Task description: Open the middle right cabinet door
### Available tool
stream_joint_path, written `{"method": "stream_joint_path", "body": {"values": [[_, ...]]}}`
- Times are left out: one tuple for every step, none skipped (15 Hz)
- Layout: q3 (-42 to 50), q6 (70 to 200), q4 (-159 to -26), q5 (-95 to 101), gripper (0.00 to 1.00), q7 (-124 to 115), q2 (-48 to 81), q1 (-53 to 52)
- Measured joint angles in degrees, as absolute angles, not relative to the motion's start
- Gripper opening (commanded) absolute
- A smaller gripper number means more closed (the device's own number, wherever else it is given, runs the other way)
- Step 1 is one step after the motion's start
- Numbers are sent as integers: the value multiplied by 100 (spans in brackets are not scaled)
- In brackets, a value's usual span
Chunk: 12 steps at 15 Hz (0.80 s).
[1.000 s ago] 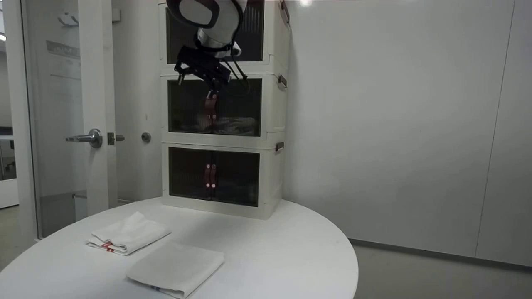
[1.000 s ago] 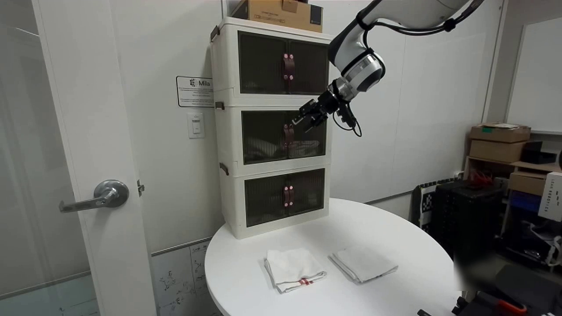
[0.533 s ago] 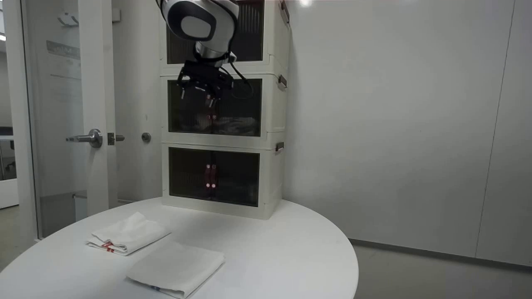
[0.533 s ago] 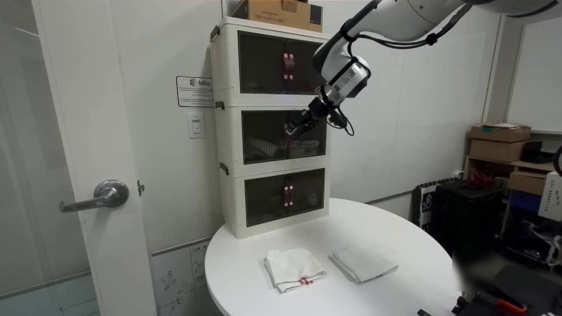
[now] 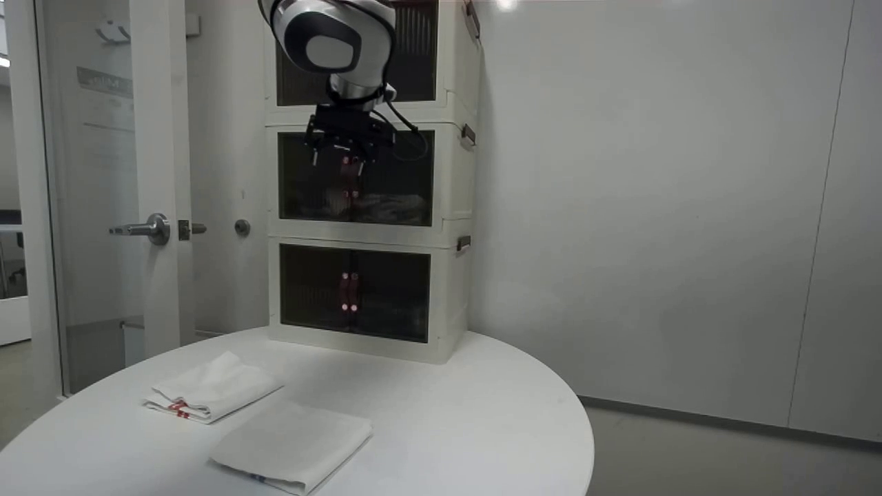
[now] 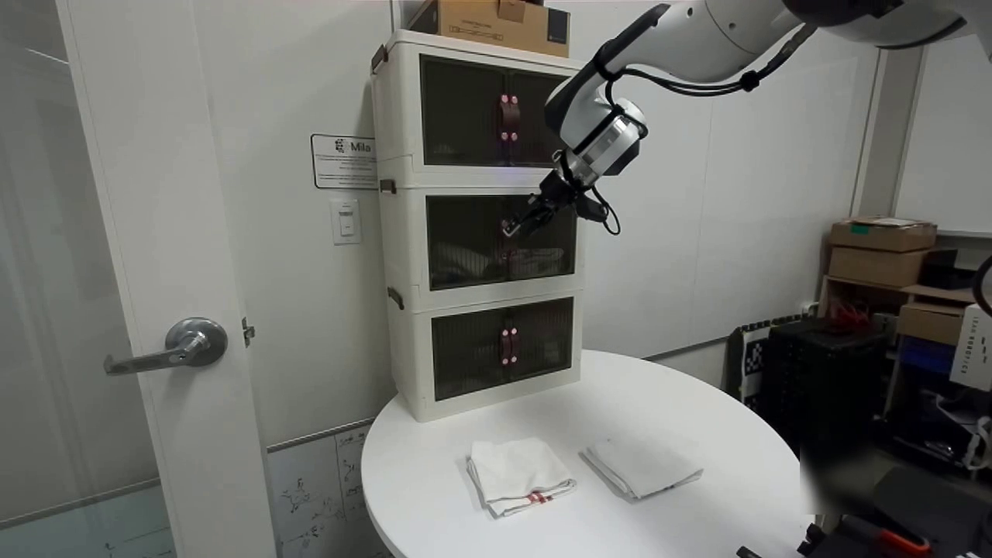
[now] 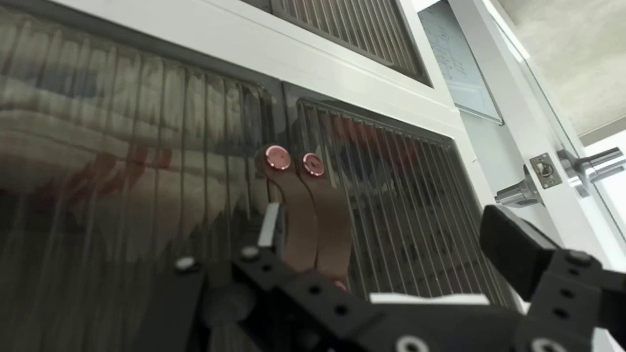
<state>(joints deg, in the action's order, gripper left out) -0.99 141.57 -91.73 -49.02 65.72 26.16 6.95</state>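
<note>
The middle right cabinet door is a dark see-through panel in the second white unit, closed in both exterior views (image 5: 396, 182) (image 6: 559, 246). The wrist view is upside down, so this door (image 7: 122, 195) fills its left side. Its brown strap handle (image 7: 299, 215) with pink studs stands beside the left door's matching strap (image 7: 335, 230). My gripper (image 5: 337, 162) is open and empty in front of the handles; it also shows in an exterior view (image 6: 518, 229). In the wrist view (image 7: 391, 232), one fingertip is just beside the right door's strap; both straps lie between the fingers. Contact cannot be told.
The top unit (image 6: 465, 108) and bottom unit (image 6: 469, 353) have matching dark doors. Two folded white cloths (image 5: 213, 387) (image 5: 293, 441) lie on the round white table (image 5: 482, 427). A room door with a lever handle (image 5: 157, 229) stands beside the cabinet. A cardboard box (image 6: 496, 27) sits on top.
My gripper has moved down and closer to the middle unit's handles. In the last half second it has shifted slightly toward the right door. The doors and cloths have not moved.
</note>
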Motion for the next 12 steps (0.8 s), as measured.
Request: {"method": "stream_joint_path", "body": {"values": [[-169, 14153, -9143, -4902, 100, 6573, 2640, 714], [-235, 14148, -9123, -4902, 100, 6574, 2661, 723], [-296, 14146, -9107, -4902, 100, 6575, 2685, 726], [-355, 14141, -9098, -4902, 100, 6586, 2708, 726], [-411, 14134, -9093, -4902, 100, 6607, 2729, 726], [-460, 14124, -9092, -4899, 100, 6643, 2746, 725], [-500, 14113, -9092, -4892, 100, 6672, 2757, 725], [-528, 14113, -9092, -4887, 100, 6688, 2765, 724], [-542, 14113, -9091, -4887, 100, 6698, 2766, 724], [-543, 14117, -9086, -4887, 100, 6699, 2766, 728], [-541, 14122, -9079, -4887, 100, 6699, 2764, 743], [-533, 14131, -9076, -4887, 100, 6699, 2759, 772]]}}
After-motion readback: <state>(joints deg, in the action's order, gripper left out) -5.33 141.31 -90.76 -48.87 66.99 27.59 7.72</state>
